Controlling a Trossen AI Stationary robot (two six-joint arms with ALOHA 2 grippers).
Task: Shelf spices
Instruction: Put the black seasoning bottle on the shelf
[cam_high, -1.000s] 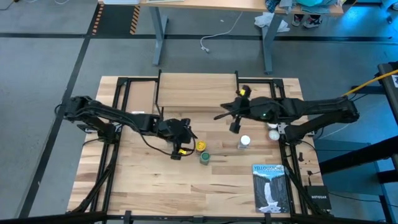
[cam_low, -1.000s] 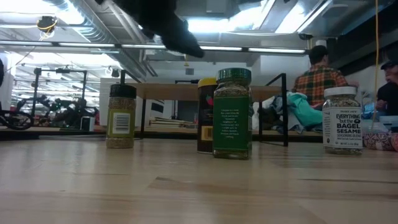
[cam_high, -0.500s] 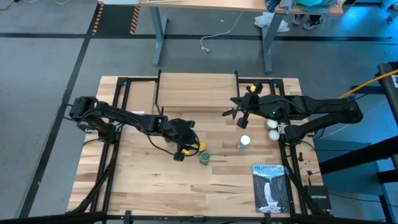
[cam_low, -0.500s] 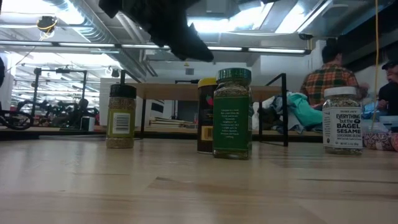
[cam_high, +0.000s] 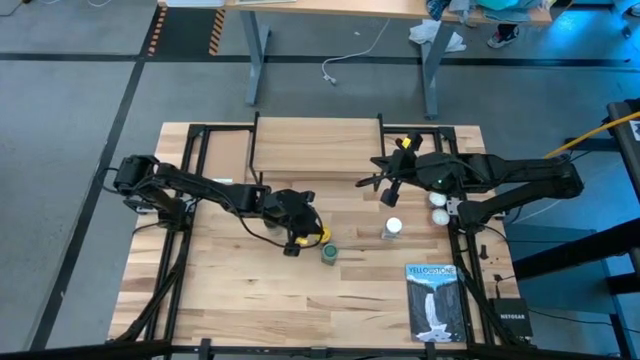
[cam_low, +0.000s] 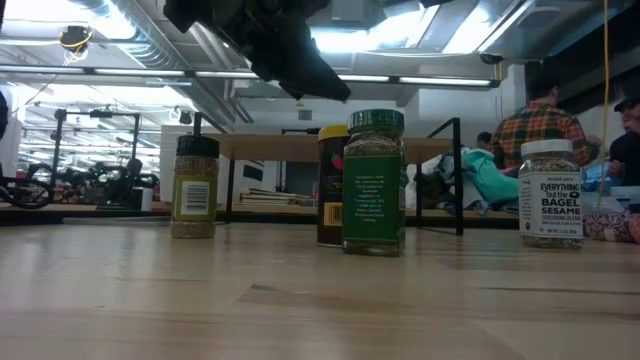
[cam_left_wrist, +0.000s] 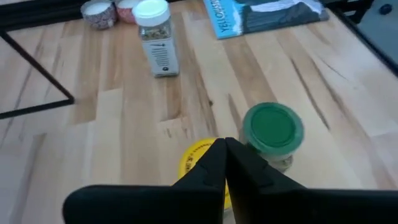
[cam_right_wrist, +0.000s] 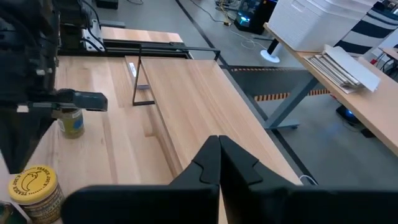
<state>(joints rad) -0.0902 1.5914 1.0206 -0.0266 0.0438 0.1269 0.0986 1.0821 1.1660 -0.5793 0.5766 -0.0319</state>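
We find the four spice jars on the table (cam_high: 230, 300) in front of the shelf (cam_high: 315, 150): yellow-lidded jar (cam_high: 324, 236) just beside the green jar (cam_high: 330, 253), white-lidded jar (cam_high: 392, 228) apart, dark-lidded jar (cam_low: 195, 186) farther off. The left hand (cam_high: 301, 234), fingers pressed together and empty, hovers at the yellow-lidded jar. The right hand (cam_high: 392, 186), also closed on nothing, sits at the shelf's front edge.

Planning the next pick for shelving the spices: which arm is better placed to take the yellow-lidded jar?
The left. Its gripper, jaws shut, hovers right over the yellow-lidded jar, beside the green jar. The right gripper is up by the shelf, nearer the white-lidded jar.
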